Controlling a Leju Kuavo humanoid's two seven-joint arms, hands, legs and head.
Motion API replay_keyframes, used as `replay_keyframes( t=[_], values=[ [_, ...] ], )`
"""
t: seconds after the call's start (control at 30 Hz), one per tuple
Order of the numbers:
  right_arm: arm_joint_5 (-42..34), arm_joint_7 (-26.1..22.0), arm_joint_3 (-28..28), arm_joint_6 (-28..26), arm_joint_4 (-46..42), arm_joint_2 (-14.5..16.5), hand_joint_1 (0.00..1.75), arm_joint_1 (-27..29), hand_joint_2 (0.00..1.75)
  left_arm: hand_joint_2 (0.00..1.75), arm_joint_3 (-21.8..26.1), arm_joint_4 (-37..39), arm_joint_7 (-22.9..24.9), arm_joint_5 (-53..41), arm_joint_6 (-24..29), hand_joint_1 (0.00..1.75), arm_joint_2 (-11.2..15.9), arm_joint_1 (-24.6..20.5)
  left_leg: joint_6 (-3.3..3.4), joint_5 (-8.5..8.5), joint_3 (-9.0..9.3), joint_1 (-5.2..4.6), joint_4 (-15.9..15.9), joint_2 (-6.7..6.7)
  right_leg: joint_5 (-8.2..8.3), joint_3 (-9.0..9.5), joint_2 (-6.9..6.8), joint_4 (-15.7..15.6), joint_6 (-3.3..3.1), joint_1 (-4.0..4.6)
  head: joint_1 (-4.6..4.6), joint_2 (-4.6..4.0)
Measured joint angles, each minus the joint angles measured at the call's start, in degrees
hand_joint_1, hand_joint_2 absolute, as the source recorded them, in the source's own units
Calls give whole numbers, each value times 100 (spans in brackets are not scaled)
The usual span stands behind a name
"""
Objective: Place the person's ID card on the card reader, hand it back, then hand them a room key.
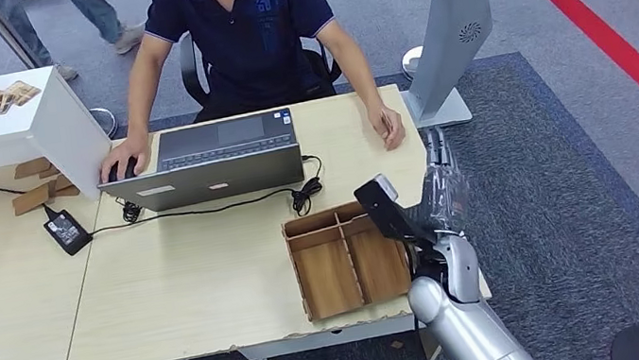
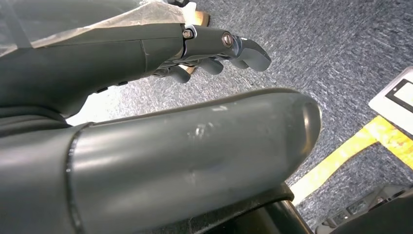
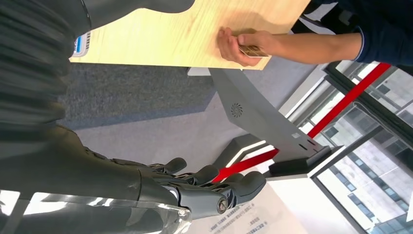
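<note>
Blue-grey carpet (image 1: 542, 156) with a coarse weave runs under a pale wood-grain table (image 1: 195, 265), crossed by a raised red barrier belt (image 1: 621, 49). On the table sit a grey laptop (image 1: 208, 163) and a shallow plywood tray (image 1: 346, 257) split into compartments. A person in a dark navy polo (image 1: 250, 28) sits behind the laptop; their hand (image 3: 241, 45) at the table's edge holds a thin brownish card (image 3: 253, 51), probably the ID card, though it is too small to read. The robot's right hand (image 1: 440, 183), dark and partly wrapped in clear film, is raised beside the tray, fingers (image 3: 214, 175) loosely apart and holding nothing. Its left hand (image 2: 219, 48) hangs over carpet, dark fingers slightly curled, nothing in them.
</note>
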Motion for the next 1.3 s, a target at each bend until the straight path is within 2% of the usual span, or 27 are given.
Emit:
replay_keyframes(
  t=[0.23, 0.73, 0.97, 1.3],
  values=[
    [2, 501, 629, -1, -54, -424, 0, -1, 175, 0, 0, 2, -33, 56, 34, 0, 5, 3, 0, 0, -1, 0, 0, 0, 0, -1, 0, 0, 0, 0, -1, 0],
    [192, 1156, 1693, 28, -364, -1132, 0, -19, 175, 0, 0, 16, -60, 67, 34, 0, 8, 4, 0, 0, -1, 0, 0, 0, 0, 0, 0, 0, 0, 0, -1, 0],
    [248, 1242, 2001, 145, -479, -1307, 0, -45, 175, 0, 0, 22, -64, 65, 35, 0, 8, 4, 0, 0, -2, 0, 0, 0, 0, 0, 0, 0, 0, 0, -1, 0],
    [261, 1279, 2267, 217, -560, -1386, 0, -83, 175, 0, 0, 24, -64, 56, 35, 0, 8, 3, 0, 0, -3, 0, 0, 0, 0, -1, 0, 0, 0, 0, -1, 0]
  ],
)
